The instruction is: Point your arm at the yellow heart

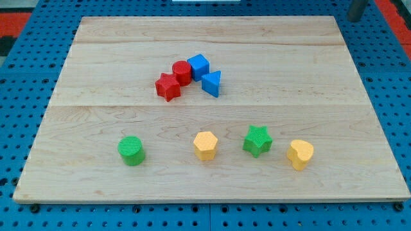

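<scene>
Presently you are seeing only the rod (357,9) at far right; my tip is lying inside the view, touching nothing visible. Yellow heart (300,154), ridged plastic, is sitting near right on the wooden board (205,186), beside the green star (257,140).

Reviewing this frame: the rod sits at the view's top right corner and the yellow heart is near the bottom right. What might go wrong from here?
1. My tip is off the board, far from the yellow heart; a long run may overshoot and push the heart toward the board's bottom edge.
2. The green star sits just to the heart's left; drifting left may knock it.
3. The yellow hexagon shares its colour and row, risking a wrong target.
</scene>
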You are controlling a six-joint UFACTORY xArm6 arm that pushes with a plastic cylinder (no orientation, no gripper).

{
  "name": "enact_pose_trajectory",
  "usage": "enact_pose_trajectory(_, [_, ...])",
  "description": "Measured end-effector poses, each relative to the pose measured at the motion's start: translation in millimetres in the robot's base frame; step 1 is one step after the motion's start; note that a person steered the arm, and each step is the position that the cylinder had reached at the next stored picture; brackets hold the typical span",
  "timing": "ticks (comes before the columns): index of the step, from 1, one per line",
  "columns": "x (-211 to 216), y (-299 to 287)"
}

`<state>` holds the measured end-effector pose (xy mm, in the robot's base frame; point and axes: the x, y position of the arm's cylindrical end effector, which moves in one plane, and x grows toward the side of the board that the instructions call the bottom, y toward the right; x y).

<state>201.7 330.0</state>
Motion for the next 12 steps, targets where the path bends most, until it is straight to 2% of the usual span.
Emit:
enact_pose_trajectory(3, [3.6, 0.7])
enact_pose_trajectory(4, [14.0, 0.7])
enact_pose_trajectory(5, [45.4, 0.7])
enact_pose_trajectory(6, [86.1, -8.0])
enact_pose_trajectory(8, [174.4, -92.3])
enact_pose_trajectory(9, [191.0, -106.8])
enact_pose_trajectory(10, [241.1, -84.0])
enact_pose_trajectory(12, [386.8, -117.0])
